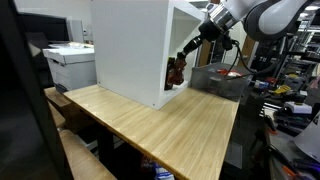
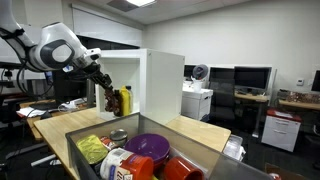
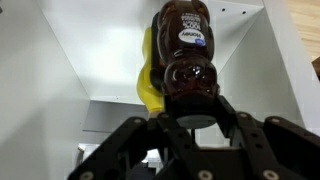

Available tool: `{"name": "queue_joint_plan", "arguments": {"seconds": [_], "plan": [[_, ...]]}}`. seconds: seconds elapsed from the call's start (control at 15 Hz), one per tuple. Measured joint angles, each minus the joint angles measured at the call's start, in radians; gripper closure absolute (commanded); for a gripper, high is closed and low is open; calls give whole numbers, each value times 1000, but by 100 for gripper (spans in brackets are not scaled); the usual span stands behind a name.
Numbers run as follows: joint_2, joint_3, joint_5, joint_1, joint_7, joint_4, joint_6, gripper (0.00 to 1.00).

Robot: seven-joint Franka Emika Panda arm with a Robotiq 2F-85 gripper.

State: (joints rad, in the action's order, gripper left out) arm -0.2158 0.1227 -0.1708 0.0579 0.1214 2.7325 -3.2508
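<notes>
Bottle, bear-shaped, dark brown contents, blue-and-white label: sits at the open front of the white cabinet, low in the opening. Gripper: clenched on the bottle's cap end, one finger on either side in the wrist view. Yellow bottle: just behind the brown one, touching or nearly so. Cabinet: stands on a wooden table. Grey bin: beside the cabinet, holding a purple bowl and assorted packages.
</notes>
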Motion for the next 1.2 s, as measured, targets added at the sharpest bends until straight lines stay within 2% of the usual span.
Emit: {"name": "queue_joint_plan", "arguments": {"seconds": [0.2,0.27,0.6,1.2], "plan": [[2,-27,7,-13,-1,47,-64,81],[19,-50,19,-36,-7,47,-114,81],[56,-24,19,-16,-7,48,-211,81],[43,-49,40,-65,-15,23,-205,81]]}}
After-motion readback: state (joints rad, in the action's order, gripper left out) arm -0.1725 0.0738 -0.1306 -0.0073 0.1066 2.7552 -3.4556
